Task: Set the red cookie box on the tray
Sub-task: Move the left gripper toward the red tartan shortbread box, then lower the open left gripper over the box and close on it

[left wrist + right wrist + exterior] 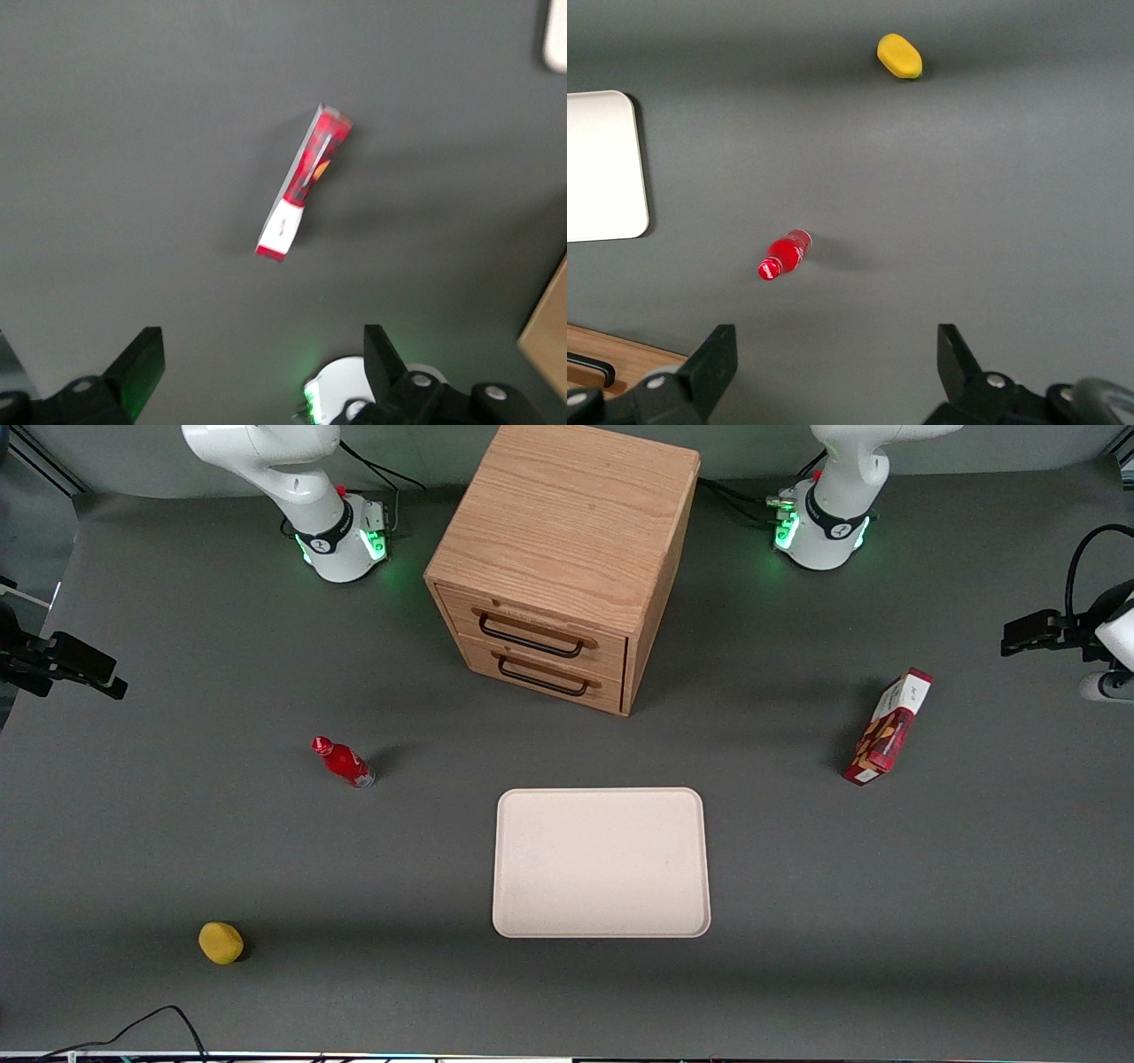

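The red cookie box (pixel 889 726) lies on its side on the grey table toward the working arm's end, with its white end toward the back. The wrist view looks down on the cookie box (pixel 304 181) from high up. My gripper (pixel 1032 633) hangs well above the table at the edge of the front view, out past the box and apart from it. In the wrist view the gripper (pixel 261 341) is open, with only bare table between its fingers. The cream tray (pixel 501 868) lies flat near the table's middle, nearer to the front camera than the box; a corner of the tray (pixel 556 35) shows in the wrist view.
A wooden two-drawer cabinet (pixel 567 558) stands at the back middle, its drawers shut. A small red bottle (pixel 344 762) and a yellow lump (pixel 221 942) sit toward the parked arm's end. Open table lies between box and tray.
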